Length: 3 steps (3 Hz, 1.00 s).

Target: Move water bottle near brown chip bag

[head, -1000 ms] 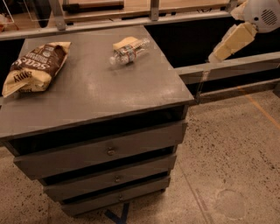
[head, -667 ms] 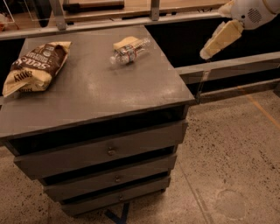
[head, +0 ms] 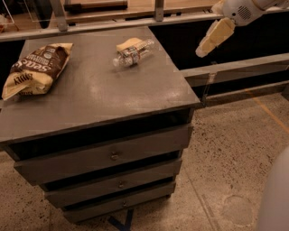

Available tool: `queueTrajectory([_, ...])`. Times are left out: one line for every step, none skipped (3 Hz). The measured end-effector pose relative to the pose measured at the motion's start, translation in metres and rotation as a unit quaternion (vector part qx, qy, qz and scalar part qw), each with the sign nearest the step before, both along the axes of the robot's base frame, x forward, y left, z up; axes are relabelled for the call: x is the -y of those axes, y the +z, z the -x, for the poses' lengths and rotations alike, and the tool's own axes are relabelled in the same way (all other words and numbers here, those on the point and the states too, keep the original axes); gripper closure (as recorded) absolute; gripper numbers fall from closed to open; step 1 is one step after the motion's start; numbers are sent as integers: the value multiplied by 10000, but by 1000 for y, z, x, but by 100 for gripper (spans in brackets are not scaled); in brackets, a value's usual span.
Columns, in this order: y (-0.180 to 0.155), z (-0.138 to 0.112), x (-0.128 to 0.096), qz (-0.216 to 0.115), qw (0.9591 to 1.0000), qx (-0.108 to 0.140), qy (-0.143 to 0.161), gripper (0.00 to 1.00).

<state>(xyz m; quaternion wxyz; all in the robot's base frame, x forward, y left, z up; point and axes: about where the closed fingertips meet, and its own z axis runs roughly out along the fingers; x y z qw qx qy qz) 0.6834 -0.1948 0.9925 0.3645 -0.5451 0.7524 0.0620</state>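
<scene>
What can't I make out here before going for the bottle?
Camera view:
- Gripper, upper right, off the cabinet: its arm is cut by the top edge.
- Bottle: whether it touches the yellow wedge behind it, cannot tell.
- Chip bag: small print blurred.
- Drawers: insides hidden by their fronts.

The surface [head: 104,92] is seen as grey and matt, with a dull sheen near its middle. The water bottle [head: 132,53] is shown in clear, crinkled, glossy plastic, the brown chip bag [head: 34,70] in creased, faintly shiny film. The end effector [head: 204,48], held above and right of the surface, is finished in smooth cream material. The floor [head: 230,144] is speckled and rough-looking.
</scene>
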Motion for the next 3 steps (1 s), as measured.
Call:
queueTrajectory([-10,-9,-6,-52,9999,-103,83,0])
queueTrajectory([-31,-25,-15,-12,9992,-322,253,0])
queueTrajectory([-47,-39,-27,168,9976,-406,531,0])
